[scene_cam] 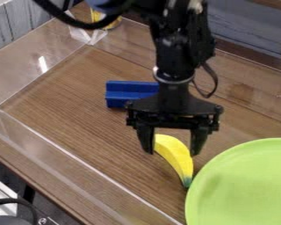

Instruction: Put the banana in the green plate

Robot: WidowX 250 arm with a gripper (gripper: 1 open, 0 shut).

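Note:
The small yellow banana (176, 157) lies on the wooden table, its dark tip near the rim of the lime-green plate (242, 186) at the lower right. My gripper (171, 139) hangs open straight above the banana's upper end, one finger (144, 136) on its left and the other on its right. Nothing is held between them. The arm hides part of the banana's top.
A blue rectangular block (129, 93) lies on the table behind and left of the gripper. A clear plastic wall (38, 66) borders the table's left and front sides. A yellow can (98, 15) stands at the back left.

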